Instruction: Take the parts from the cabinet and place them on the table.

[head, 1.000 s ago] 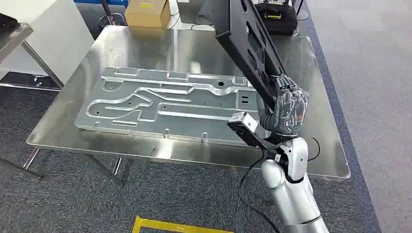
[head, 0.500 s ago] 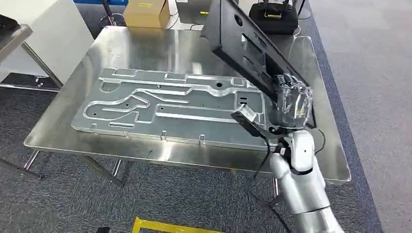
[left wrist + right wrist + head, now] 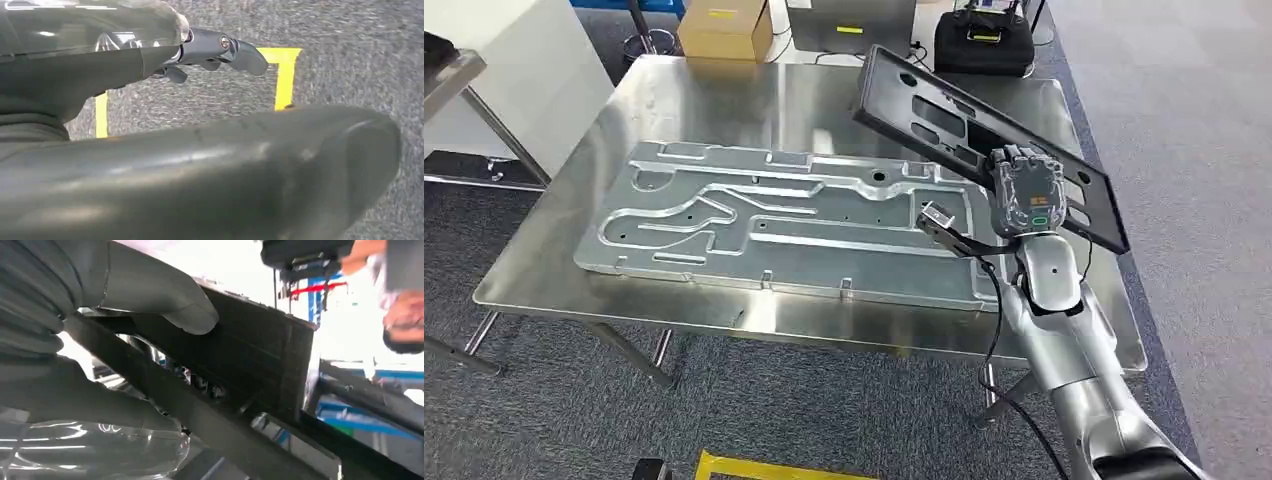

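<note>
A long black frame part (image 3: 929,106) with several cut-outs hangs tilted above the right side of the steel table (image 3: 724,90). My right hand (image 3: 1025,192) grips it near its middle, fingers wrapped over its edge. In the right wrist view the thumb (image 3: 167,297) presses on the same black part (image 3: 250,340). A large silver stamped plate (image 3: 774,215) lies flat on the table, left of the hand. My left hand (image 3: 125,65) hangs over grey carpet with its fingers (image 3: 235,47) stretched out and nothing in it.
A cardboard box (image 3: 727,28), a grey case (image 3: 849,18) and a black bag (image 3: 984,42) stand beyond the table's far edge. A white cabinet (image 3: 514,70) is at the left. Yellow tape (image 3: 774,468) marks the floor. A person (image 3: 405,315) stands nearby.
The black part has swung down from a steep tilt to a flatter one over the table's right side. My right hand has turned and moved slightly right and farther out.
</note>
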